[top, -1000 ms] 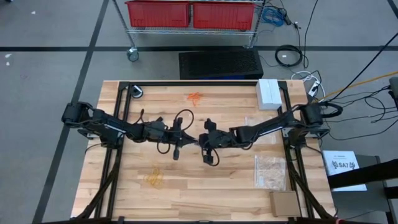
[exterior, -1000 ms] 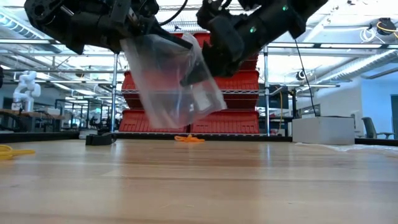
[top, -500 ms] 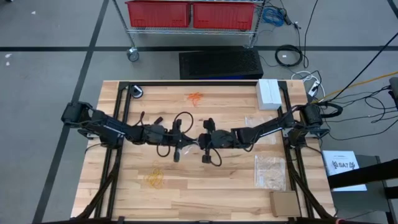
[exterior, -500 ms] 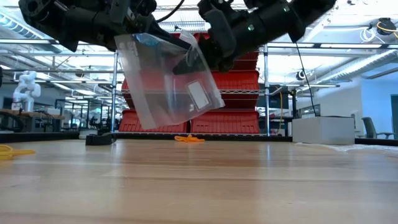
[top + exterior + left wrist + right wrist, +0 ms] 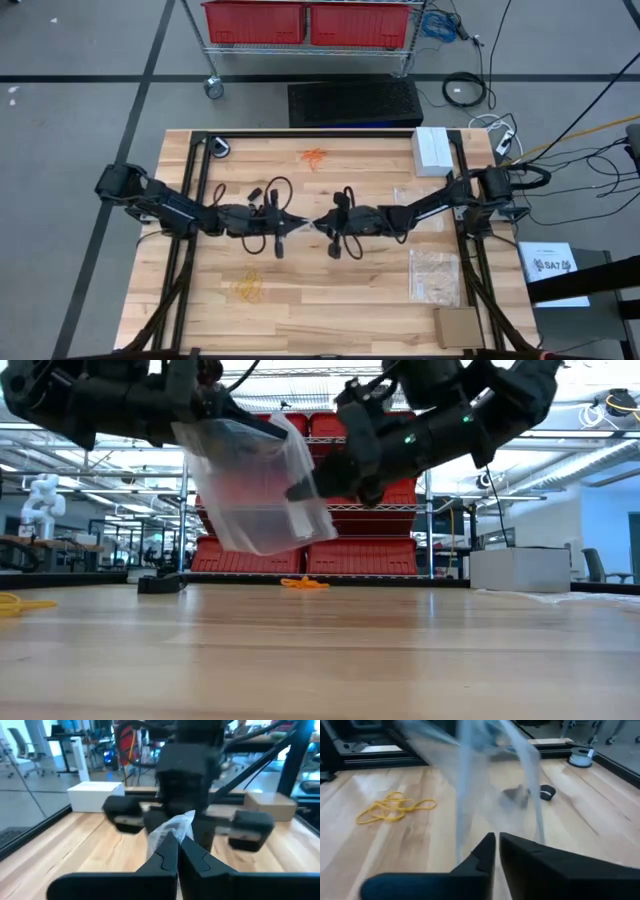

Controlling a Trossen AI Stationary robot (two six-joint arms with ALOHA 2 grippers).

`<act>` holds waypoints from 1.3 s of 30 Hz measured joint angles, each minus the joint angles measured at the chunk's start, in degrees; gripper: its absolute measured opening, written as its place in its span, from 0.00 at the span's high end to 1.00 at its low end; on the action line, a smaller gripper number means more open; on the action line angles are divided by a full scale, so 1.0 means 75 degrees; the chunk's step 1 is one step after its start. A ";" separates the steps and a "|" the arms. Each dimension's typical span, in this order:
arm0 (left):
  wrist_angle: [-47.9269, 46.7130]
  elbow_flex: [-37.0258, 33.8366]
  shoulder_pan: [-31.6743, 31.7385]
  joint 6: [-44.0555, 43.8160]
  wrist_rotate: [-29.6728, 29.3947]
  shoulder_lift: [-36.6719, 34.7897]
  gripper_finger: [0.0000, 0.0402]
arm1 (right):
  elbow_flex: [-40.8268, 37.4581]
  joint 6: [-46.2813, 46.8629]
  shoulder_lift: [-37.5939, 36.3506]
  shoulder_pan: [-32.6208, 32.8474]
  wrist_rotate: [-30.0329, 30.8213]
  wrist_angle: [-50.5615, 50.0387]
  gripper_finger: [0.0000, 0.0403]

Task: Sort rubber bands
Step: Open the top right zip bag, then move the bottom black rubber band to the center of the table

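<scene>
Pale wood planks make up the table (image 5: 330, 300), framed by black rails down both sides. Behind its far edge stands a wire cart with red bins (image 5: 305, 22), and black cables (image 5: 600, 160) trail over the grey floor off the right side. A white box (image 5: 432, 150) sits at the far right corner, a brown cardboard box (image 5: 458, 326) at the near right, and flat clear bags (image 5: 436, 275) lie between them along the right rail.

The middle and near-left stretches of the planks lie mostly bare, with open board on every side of the two arms, which meet over the centre.

The left gripper (image 5: 176, 851) is pinched fully shut on the top edge of a clear plastic bag (image 5: 255, 485), which hangs in the air well above the wood. The right gripper (image 5: 497, 842) faces it from the other side, its fingers nearly together at the bag's opposite edge; I cannot tell whether they grip the film.

The orange rubber bands (image 5: 314, 157) lie near the far edge, well away from both grippers. The pale yellow rubber bands (image 5: 247, 288) lie toward the near left, also on the wood, below and apart from the left arm. A small dark clump (image 5: 519, 795) shows through the bag on the table, too blurred to name.
</scene>
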 joint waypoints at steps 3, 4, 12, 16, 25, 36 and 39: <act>-0.0039 -0.0002 -0.0017 -0.0003 0.0045 0.0002 1.00 | 0.0275 -0.0070 0.0231 -0.0125 -0.0015 -0.0024 0.83; -0.0073 -0.0002 -0.0038 -0.0003 0.0059 0.0020 1.00 | 0.0376 -0.0103 0.0287 -0.0168 -0.0032 -0.0056 0.81; -0.0212 -0.0117 -0.0108 0.0080 -0.0246 0.0021 1.00 | 0.0940 -0.0299 0.0399 -0.0250 -0.0207 -0.0329 0.66; -0.0212 -0.0500 -0.0105 0.0201 -0.0645 -0.0371 1.00 | 0.0941 -0.0121 0.0259 -0.0236 -0.0414 -0.1004 0.66; -0.0279 -0.1372 0.0140 0.0254 -0.1216 -0.1700 1.00 | 0.0943 -0.0586 -0.0489 -0.0121 -0.0396 -0.1207 0.63; -0.1253 -0.1634 0.0291 0.1029 -0.2343 -0.3448 1.00 | 0.0943 -0.0625 -0.0988 -0.0040 -0.0186 -0.1914 0.58; -0.1519 -0.1634 0.0306 0.1357 -0.2684 -0.3925 1.00 | 0.0943 -0.0398 -0.0988 -0.0025 -0.0203 -0.1909 0.57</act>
